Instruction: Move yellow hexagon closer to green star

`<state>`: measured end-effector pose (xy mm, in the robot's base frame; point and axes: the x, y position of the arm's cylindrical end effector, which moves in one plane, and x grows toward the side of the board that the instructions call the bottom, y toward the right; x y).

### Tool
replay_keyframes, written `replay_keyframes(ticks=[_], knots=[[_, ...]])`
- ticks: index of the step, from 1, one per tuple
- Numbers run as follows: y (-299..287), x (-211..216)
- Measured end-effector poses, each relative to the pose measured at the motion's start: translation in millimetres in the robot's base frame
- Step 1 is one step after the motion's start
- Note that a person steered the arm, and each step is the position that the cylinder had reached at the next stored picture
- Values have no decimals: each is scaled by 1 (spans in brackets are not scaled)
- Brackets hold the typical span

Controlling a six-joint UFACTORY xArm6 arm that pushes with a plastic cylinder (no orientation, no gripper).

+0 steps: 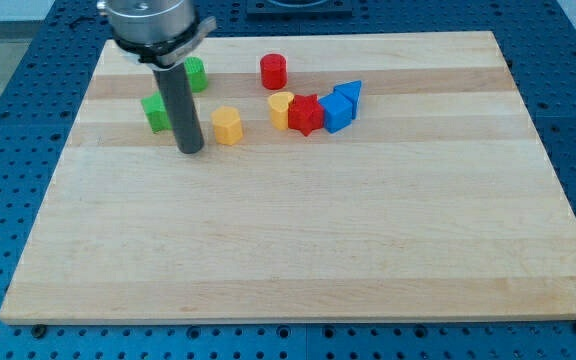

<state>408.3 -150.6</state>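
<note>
my tip (pixel 191 150), a bare rod without jaws, sits between green star (pixel 155 111) and yellow hexagon (pixel 227 125); i should circle right, then push left.

rod (pixel 176 95) hiding parts of both green blocks (pixel 154 111)

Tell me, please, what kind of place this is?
Probably a robotics lab bench. A wooden board lies on a blue perforated table, small coloured blocks such as the yellow hexagon sit on it, and my tip touches the board.
</note>
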Motion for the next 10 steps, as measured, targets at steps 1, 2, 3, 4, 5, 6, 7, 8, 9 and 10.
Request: replay_keyframes(ticks=[1, 2, 3, 4, 5, 6, 7, 8, 9, 10], knots=[[-30, -1], [-30, -1], [-1, -1], [52, 0], [86, 7], [110, 14], [114, 14], [112, 9], [109, 2], [105, -7]])
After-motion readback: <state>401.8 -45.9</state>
